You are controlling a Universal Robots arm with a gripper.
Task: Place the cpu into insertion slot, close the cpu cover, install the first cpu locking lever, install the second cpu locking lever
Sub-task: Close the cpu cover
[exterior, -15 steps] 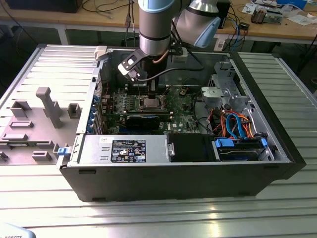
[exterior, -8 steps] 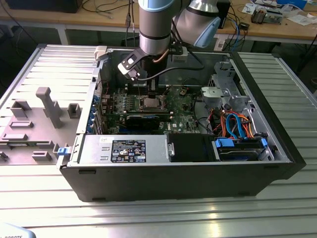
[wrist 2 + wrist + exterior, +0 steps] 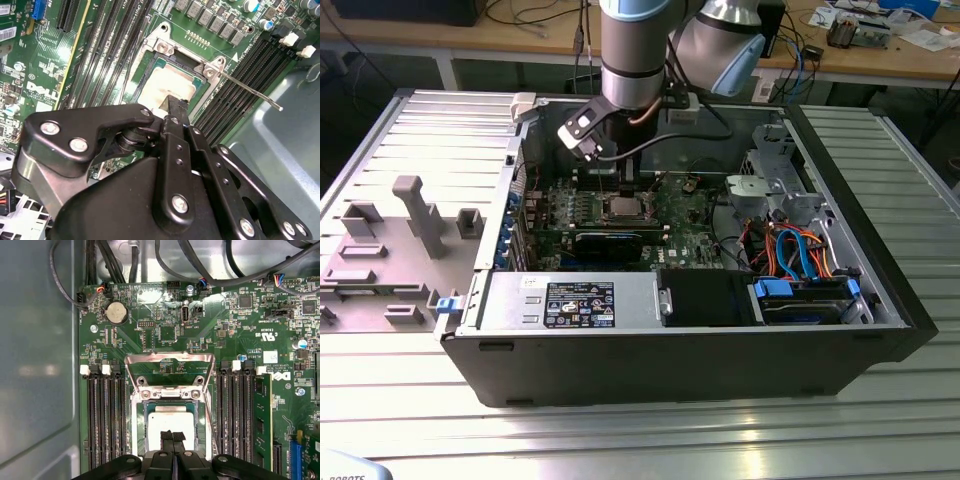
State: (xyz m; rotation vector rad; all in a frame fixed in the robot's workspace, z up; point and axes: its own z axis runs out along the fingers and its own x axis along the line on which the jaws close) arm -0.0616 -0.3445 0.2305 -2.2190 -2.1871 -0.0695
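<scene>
At the exterior view's left, a grey tray (image 3: pixel 380 250) with moulded blocks lies just beside the open computer case (image 3: pixel 670 365). In the middle of the case the gripper (image 3: pixel 625 180) hangs over the motherboard. Its fingers (image 3: pixel 166 440) are pressed together (nothing is between them), and the tips are on or just above the cpu (image 3: pixel 170 415). The cpu lies flat in the insertion slot (image 3: pixel 136 415). The cpu cover (image 3: pixel 170 358) is folded back open, and one locking lever (image 3: pixel 250 92) sticks out free. At the exterior view's right lie blue and orange cables (image 3: pixel 800 250).
</scene>
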